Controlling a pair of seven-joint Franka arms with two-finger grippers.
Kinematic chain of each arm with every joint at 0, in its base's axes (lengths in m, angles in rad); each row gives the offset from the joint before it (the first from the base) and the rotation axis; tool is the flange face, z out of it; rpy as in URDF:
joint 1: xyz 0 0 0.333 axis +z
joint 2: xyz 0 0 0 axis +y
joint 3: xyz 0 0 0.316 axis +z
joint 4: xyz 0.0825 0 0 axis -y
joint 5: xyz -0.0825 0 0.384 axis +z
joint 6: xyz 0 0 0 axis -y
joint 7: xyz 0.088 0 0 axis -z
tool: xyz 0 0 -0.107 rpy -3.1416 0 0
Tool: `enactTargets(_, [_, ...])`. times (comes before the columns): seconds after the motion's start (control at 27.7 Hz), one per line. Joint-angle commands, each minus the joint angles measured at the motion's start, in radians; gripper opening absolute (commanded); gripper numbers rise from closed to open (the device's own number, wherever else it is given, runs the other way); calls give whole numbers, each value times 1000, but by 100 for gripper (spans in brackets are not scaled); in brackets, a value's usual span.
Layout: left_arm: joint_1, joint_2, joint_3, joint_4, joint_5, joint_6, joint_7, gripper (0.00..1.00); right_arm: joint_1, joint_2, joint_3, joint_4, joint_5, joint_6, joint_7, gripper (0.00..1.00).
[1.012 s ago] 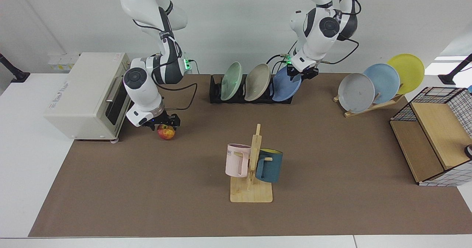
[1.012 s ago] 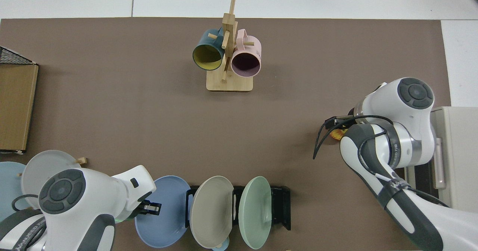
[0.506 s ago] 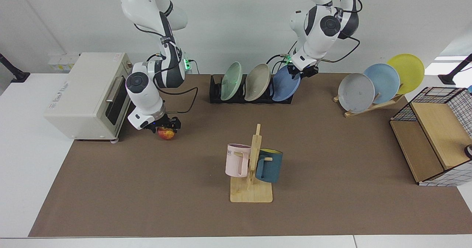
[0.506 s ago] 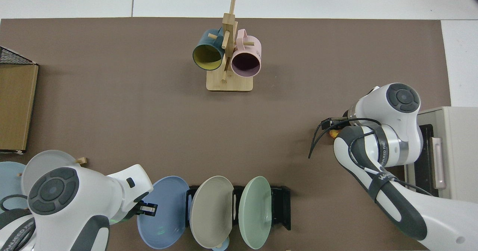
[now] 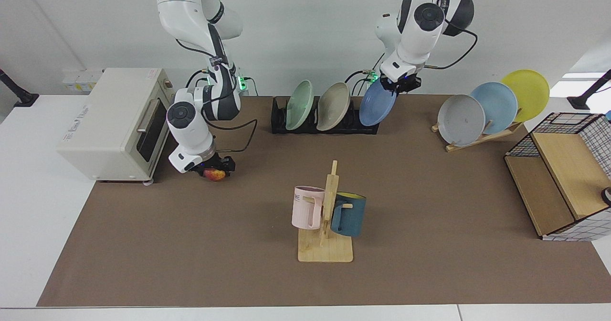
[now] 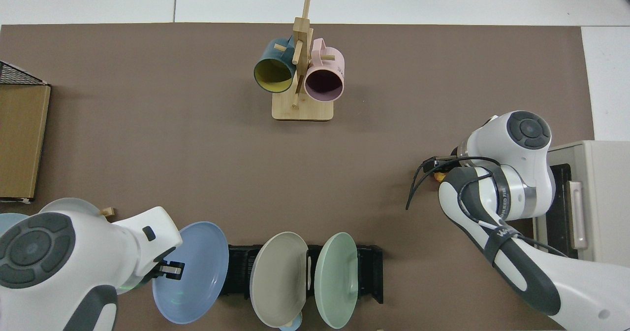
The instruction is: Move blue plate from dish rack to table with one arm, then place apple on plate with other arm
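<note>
Lifted off the dish rack (image 5: 324, 123), blue plate (image 5: 378, 103) hangs pinched in left fingers (image 5: 401, 86); right fingers (image 5: 212, 168) are open around apple (image 5: 215, 174) on brown-matted table (image 5: 191, 244).

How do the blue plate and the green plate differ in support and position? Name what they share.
The blue plate hangs from the left gripper, lifted clear of the dish rack; the green plate stands slotted in the rack, ungripped. The blue plate is beyond the rack's end; the green sits near the other end. Both are round and tilted.
</note>
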Motion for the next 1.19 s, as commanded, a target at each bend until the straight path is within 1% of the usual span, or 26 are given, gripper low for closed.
enactTargets(0.0, [31, -4, 14, 96, 19, -74, 0, 7, -9, -8, 4, -14, -3, 5, -1, 87])
enactTargets(0.04, [31, -3, 23, 106, 19, -77, 2, 7, -9, -8, 4, -14, -3, 4, -1, 80])
enactTargets(0.07, [31, -1, 32, 114, 19, -77, 5, 7, -9, -8, 4, -14, -3, 1, -1, 70])
enactTargets(0.11, [31, 5, 37, 116, 19, -64, 6, 7, -7, -8, 4, -13, -3, -3, 1, 57])
enactTargets(0.14, [33, 9, 41, 116, 17, -51, 9, 7, -6, -9, 4, -12, -3, -6, 1, 48])
enactTargets(0.22, [38, 22, 64, 117, 5, -4, 23, 4, -3, -11, 4, -11, -3, -24, -1, 31])
enactTargets(0.25, [42, 31, 87, 117, 2, 28, 38, 1, -3, -11, 4, -8, -3, -35, -3, 24])
enactTargets(0.29, [44, 43, 106, 117, -7, 63, 72, 1, -3, -12, 4, -3, -3, -50, -6, 19])
enactTargets(0.36, [47, 78, 123, 117, -42, 105, 121, 1, -3, -17, 4, 4, -3, -70, -13, 15])
enactTargets(0.47, [45, 178, 153, 146, -108, 157, 140, 1, -1, -26, 4, 20, -3, -81, -15, 14])
enactTargets(0.54, [44, 233, 175, 165, -164, 177, 143, 1, -1, -40, 4, 26, -5, -95, -15, 9])
enactTargets(0.69, [45, 330, 210, 194, -346, 226, 178, 7, 7, -72, 4, 34, -3, -108, -15, 1])
enactTargets(0.8, [45, 414, 212, 197, -455, 304, 209, 8, 8, -98, 4, 43, -3, -127, -13, 0])
enactTargets(0.9, [44, 491, 201, 200, -507, 369, 248, 8, 10, -109, 4, 76, -3, -173, -13, 0])
enactTargets(1.01, [42, 548, 190, 198, -579, 430, 281, 7, 10, -112, 4, 125, -3, -229, -12, 0])
enactTargets(1.08, [39, 559, 158, 198, -627, 485, 366, 7, 11, -115, 4, 142, -3, -249, -13, 0])
enactTargets(1.16, [44, 557, 147, 182, -703, 516, 383, 6, 8, -126, 4, 153, -3, -263, -15, 0])
